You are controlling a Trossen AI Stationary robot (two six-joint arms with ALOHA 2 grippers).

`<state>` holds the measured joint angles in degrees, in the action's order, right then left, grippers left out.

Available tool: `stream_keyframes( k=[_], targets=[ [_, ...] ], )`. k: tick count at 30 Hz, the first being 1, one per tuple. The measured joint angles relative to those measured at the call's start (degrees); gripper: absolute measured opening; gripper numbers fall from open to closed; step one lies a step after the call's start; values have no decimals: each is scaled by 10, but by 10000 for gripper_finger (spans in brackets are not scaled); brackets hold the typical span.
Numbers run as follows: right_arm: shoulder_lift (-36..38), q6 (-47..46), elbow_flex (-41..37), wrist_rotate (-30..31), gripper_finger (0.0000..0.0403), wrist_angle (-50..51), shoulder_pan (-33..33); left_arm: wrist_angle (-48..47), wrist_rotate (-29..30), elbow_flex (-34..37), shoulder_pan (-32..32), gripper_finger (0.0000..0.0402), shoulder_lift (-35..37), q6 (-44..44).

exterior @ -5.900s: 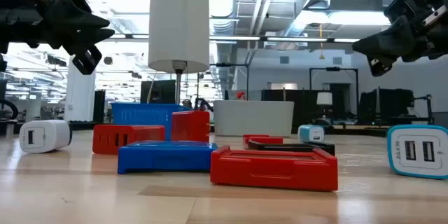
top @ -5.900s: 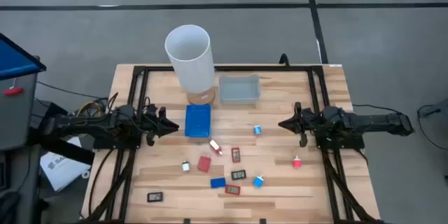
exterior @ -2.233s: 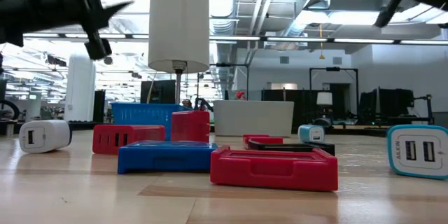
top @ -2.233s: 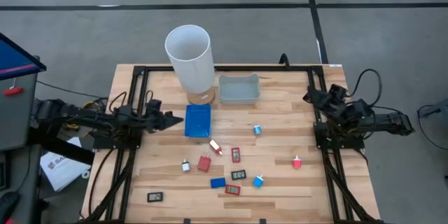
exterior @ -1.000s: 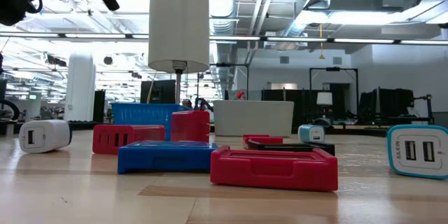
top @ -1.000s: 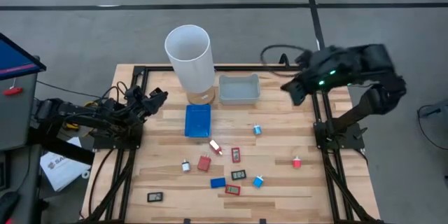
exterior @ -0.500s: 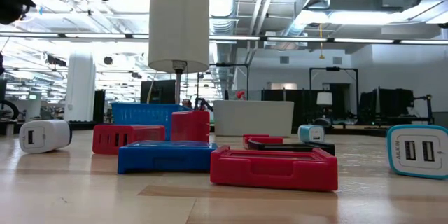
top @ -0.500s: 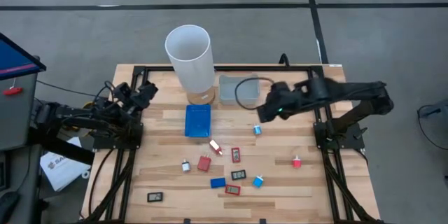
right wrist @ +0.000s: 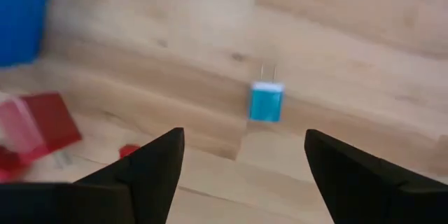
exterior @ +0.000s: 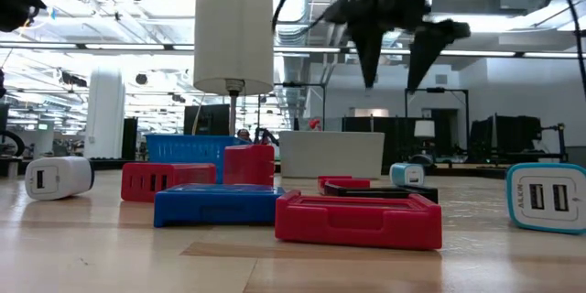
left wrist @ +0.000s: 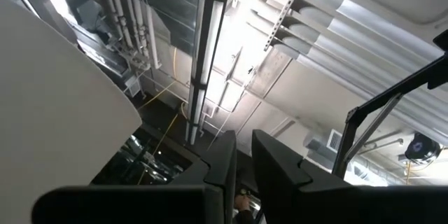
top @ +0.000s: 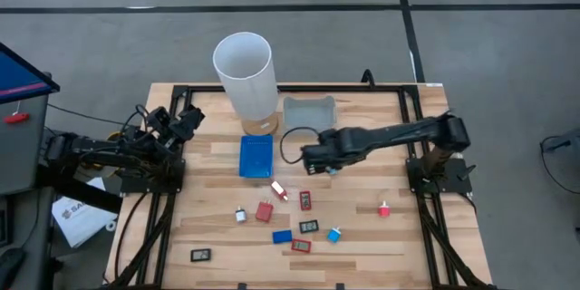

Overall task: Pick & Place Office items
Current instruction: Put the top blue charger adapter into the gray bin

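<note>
Wooden slats make up the counter point(top: 362, 227), framed by black rails, with grey floor all around in the high view. Near its back edge stand a tall white cylinder point(top: 245, 74) and a grey tray point(top: 309, 113); a flat blue tray point(top: 256, 156) lies just in front of the cylinder. The office items point(top: 299, 213) lie scattered over the front half: red, blue, black and white small pieces.

From above, the right hand point(top: 313, 159) reaches over the middle of the counter, beside the blue tray. Its spread fingers show only in the low view and the right wrist view, where they hang above a small blue charger point(right wrist: 267, 101) lying flat on the wood, holding nothing.

At the left rail, the left hand point(top: 186, 120) is raised off the counter. Its wrist view looks up at ceiling pipes and lights, its two fingers point(left wrist: 222, 161) nearly pressed together with nothing between them. Looking level, the low view shows a large hall behind the pieces.
</note>
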<state>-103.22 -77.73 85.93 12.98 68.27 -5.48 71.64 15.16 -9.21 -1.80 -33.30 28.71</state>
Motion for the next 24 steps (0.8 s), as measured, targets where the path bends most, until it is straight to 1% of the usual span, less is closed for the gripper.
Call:
stream_keyframes(
  k=[4, 10, 13, 17, 23, 24],
  targets=[
    [-44, 15, 0, -39, 289, -15, -2, 2, -1, 0, 0, 43, 0, 0],
    [-79, 27, 1, -45, 289, -24, -5, 3, -6, 0, 0, 43, 0, 5],
    [-83, 28, -1, -21, 289, -7, -6, 1, -6, 0, 0, 43, 1, 7],
    [-84, 45, -15, 0, 289, -28, -5, -3, -6, 0, 0, 43, 6, 13],
    [-62, 44, -79, -39, 289, -117, -5, -8, -6, 0, 0, 43, 8, 17],
    [-55, 40, -88, -41, 289, -115, -5, -9, -6, 0, 0, 43, 8, 18]
  ],
)
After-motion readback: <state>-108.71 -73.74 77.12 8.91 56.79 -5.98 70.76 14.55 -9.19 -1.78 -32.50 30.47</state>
